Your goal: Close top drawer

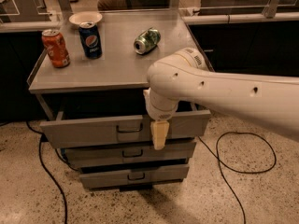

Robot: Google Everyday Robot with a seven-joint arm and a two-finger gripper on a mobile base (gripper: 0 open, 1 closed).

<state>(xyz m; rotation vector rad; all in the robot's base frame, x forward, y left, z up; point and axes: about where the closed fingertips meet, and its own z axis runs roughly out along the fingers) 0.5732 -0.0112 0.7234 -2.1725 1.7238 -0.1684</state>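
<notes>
The top drawer point(88, 131) of a grey metal cabinet stands pulled out, its dark inside showing under the cabinet top point(112, 64). Its small dark wire handle point(129, 128) sits at the middle of the front. My gripper point(159, 135) hangs from the white arm point(224, 92) right in front of the drawer front, just right of the handle. It points down, with its tip reaching the drawer's lower edge. I cannot tell whether it touches the front.
An orange can point(55, 48), a Pepsi can point(90, 39), a tipped green can point(146, 40) and a white bowl point(85, 18) are on the cabinet top. Two lower drawers point(133, 152) point(135, 175) stick out slightly. Cables point(245, 153) point(49, 171) lie on the floor either side.
</notes>
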